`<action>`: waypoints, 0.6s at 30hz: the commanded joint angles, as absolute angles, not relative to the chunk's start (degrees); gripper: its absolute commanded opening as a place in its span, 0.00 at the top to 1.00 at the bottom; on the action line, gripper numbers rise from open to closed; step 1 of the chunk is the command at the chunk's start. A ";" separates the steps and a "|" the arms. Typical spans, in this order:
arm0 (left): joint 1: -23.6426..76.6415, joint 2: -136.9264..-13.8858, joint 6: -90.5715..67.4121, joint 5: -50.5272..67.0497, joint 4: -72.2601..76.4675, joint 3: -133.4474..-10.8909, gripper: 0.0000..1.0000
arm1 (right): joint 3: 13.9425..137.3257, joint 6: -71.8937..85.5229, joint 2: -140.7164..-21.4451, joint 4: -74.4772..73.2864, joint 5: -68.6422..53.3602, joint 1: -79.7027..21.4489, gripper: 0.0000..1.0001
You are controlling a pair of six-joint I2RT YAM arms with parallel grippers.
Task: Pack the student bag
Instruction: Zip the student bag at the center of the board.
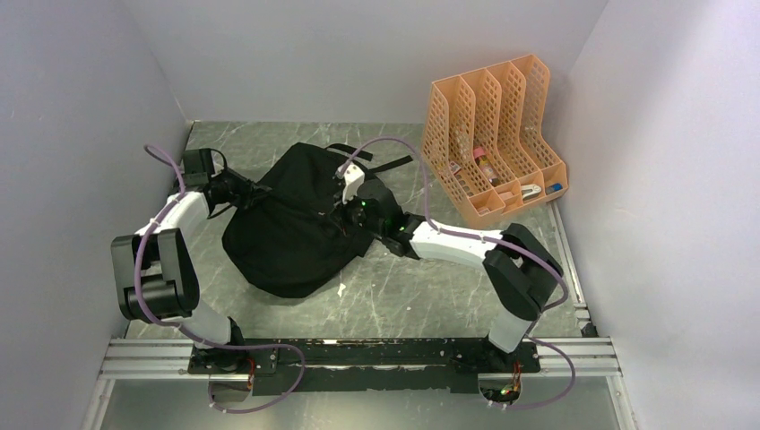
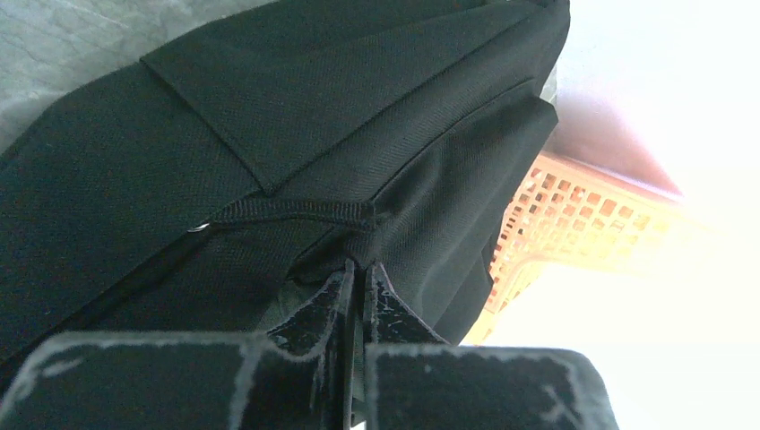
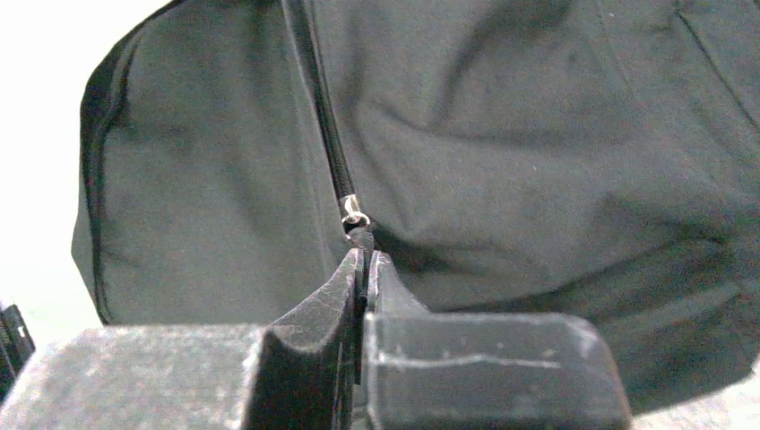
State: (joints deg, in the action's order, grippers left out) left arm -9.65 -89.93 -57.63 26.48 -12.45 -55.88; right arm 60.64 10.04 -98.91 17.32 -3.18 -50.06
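Begin at the near edge: both arms are bolted on the metal rail [image 1: 358, 354], and they reach away from you over the green table [image 1: 403, 287]. The student bag [image 1: 287, 235] lies floppy in the middle of the table, a little to the left, between the two arms.

Your left gripper [image 2: 357, 271] meets the bag at its left side. Its jaws are pressed together on a fold of the black fabric, just under a stitched seam [image 2: 287, 210]. I judge that it holds there as an anchor, so the soft bag cannot slide or bunch up when the other arm pulls.

Your right gripper [image 3: 363, 258] comes from the right and is over the top of the bag. Its jaws are closed narrow on the small black zipper pull [image 3: 360, 236], just below the silver slider [image 3: 355, 217]. The zipper [image 3: 321, 125] runs away from it across the fabric. This grip looks made for drawing the slider along the track. Whether the track is open or closed, I cannot tell surely.

In the far right corner, well apart from the bag, stands the orange mesh organiser [image 1: 497, 134], with small items in its compartments. So the packing itself seems not yet begun, and you will need the mouth of the bag open first
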 commanded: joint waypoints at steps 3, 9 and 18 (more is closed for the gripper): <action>-13.18 -91.08 -55.29 20.87 -10.68 -58.91 0.95 | 56.39 10.30 -92.76 10.23 3.60 -49.48 1.00; -13.44 -92.29 -54.23 21.16 -9.85 -60.12 0.95 | 52.53 9.57 -90.58 10.19 0.86 -49.44 1.00; -13.66 -94.55 -49.89 22.32 -10.33 -64.90 0.95 | 52.35 2.20 -92.29 10.04 -7.06 -49.48 1.00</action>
State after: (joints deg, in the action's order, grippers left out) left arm -10.20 -94.15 -53.65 28.80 -15.14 -59.61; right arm 52.34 5.82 -92.55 15.64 -5.80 -49.80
